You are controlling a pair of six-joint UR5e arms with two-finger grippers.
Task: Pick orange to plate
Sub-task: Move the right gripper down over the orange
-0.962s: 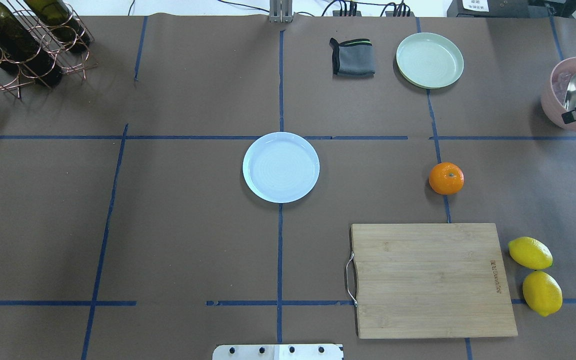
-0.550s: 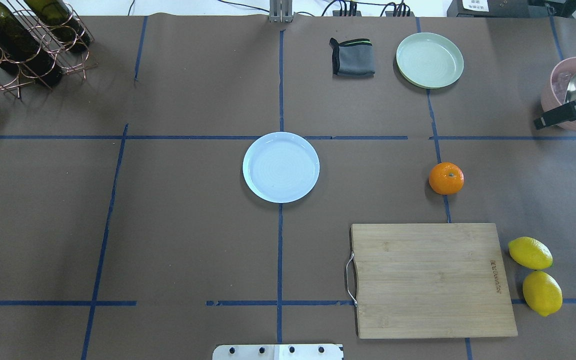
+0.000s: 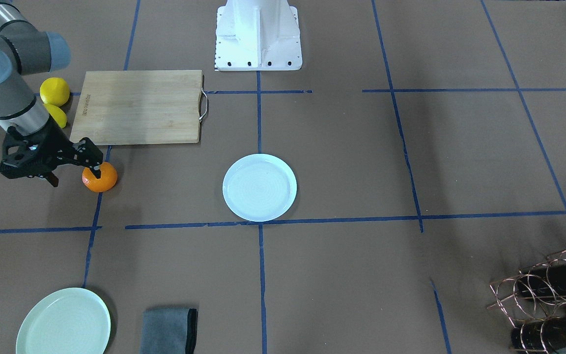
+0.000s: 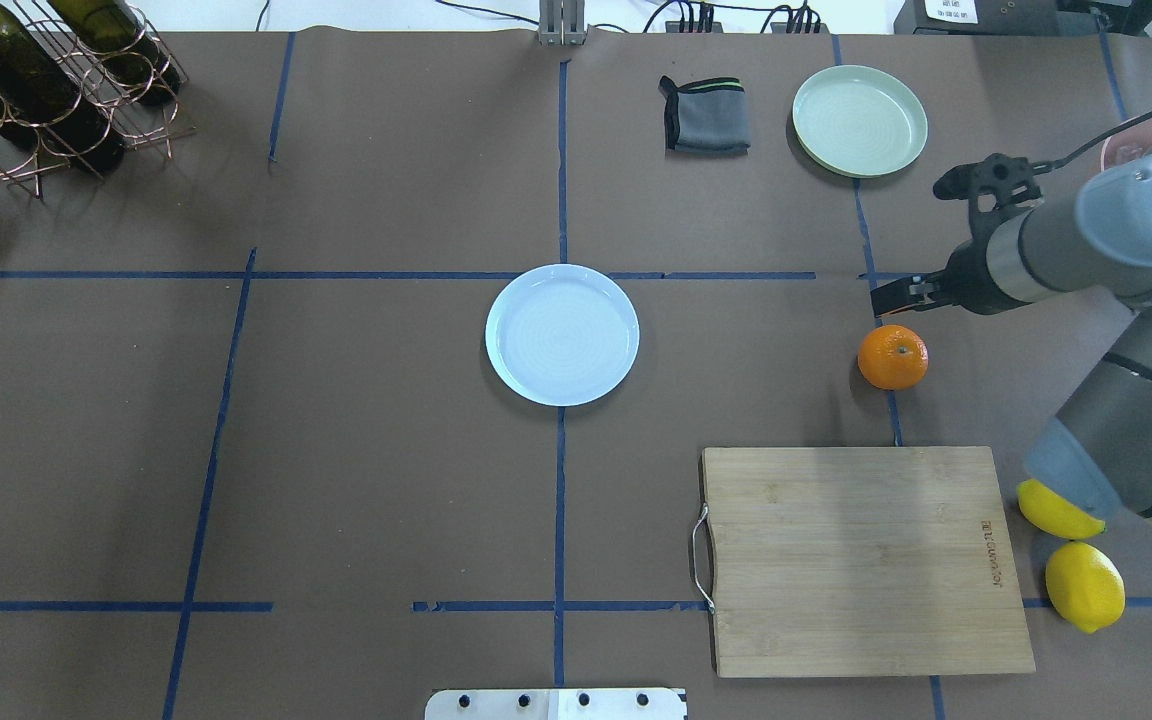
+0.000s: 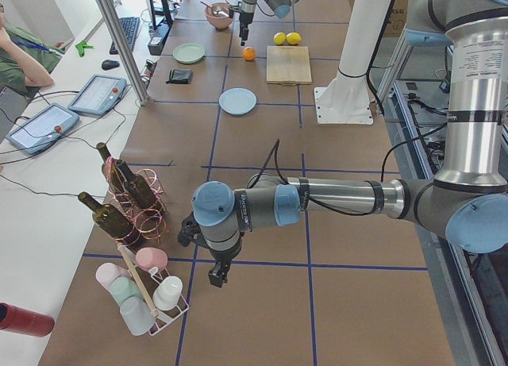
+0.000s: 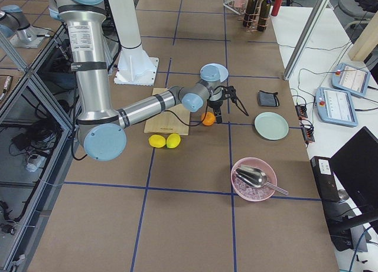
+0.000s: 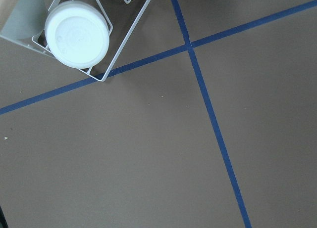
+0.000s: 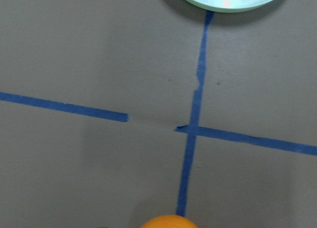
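Observation:
The orange (image 4: pixel 893 356) rests on a blue tape line on the table's right half, also seen in the front view (image 3: pixel 99 178) and at the bottom edge of the right wrist view (image 8: pixel 168 222). The bluish-white plate (image 4: pixel 562 335) lies bare at the table's middle, well to the left of the orange. My right gripper (image 4: pixel 921 240) hovers open, fingers spread wide, just beyond the orange; in the front view one fingertip (image 3: pixel 97 169) overlaps the orange. My left gripper (image 5: pixel 216 275) hangs over bare table near a cup rack; it is open.
A wooden cutting board (image 4: pixel 861 560) lies near the orange, with two lemons (image 4: pixel 1084 585) at its right. A mint-green plate (image 4: pixel 859 120) and grey cloth (image 4: pixel 704 114) sit at the far edge. A pink bowl with scoop (image 6: pixel 254 179) and a wine rack (image 4: pixel 46 80) stand at the table's ends.
My right arm has swung in from the right edge, bringing its open gripper over the table just beyond the orange. The orange and the plate have stayed put.

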